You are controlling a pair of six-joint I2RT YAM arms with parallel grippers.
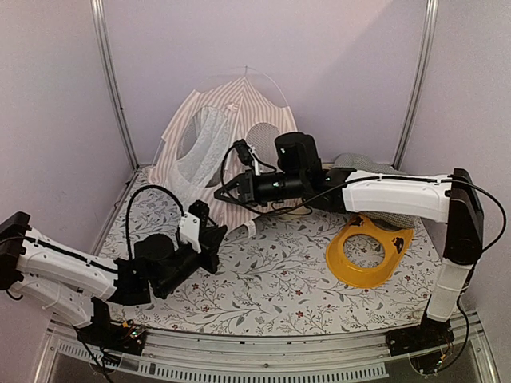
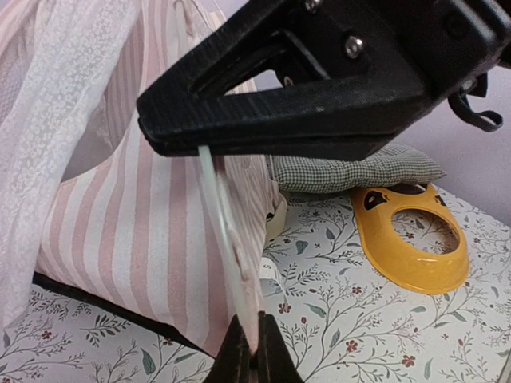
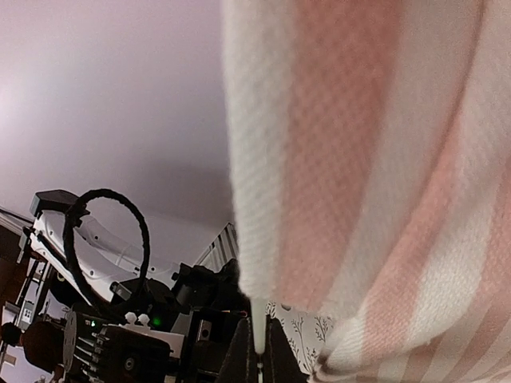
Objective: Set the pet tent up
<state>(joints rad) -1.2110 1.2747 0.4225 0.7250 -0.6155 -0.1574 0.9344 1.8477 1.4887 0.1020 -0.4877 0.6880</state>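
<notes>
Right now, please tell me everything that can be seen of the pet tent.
The pet tent stands raised at the back of the floral table. Its fabric is pink-and-white striped, with a round dark mesh window and a white sheer door flap. A thin white pole runs down its front edge; the right gripper above and the left gripper below are both shut on it.

Right fingers [image 3: 238, 364] pinch white pole [image 3: 258, 331] under pink-striped tent fabric [image 3: 359, 159]; left arm [image 3: 88, 267] behind.
</notes>
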